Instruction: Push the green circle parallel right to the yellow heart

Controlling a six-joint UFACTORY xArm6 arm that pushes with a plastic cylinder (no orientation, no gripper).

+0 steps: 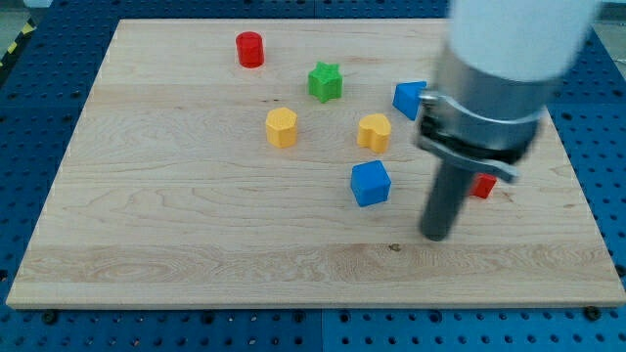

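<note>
Rod only, no fingers to spread or pinch: my tip rests on the wooden board, right of the blue cube. Yellow heart sits above that cube. I cannot see the green circle; only a green star shows, upper centre.

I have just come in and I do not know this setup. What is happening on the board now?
A robot arm with a dark rod is working on a wooden board with small blocks. My tip rests on the board at the view's right, touching no block: the blue cube is to its left, a red block to its right, half hidden. The yellow heart lies above the cube. No green circle shows; the only green block is a star, possibly with more hidden behind the arm.
</note>
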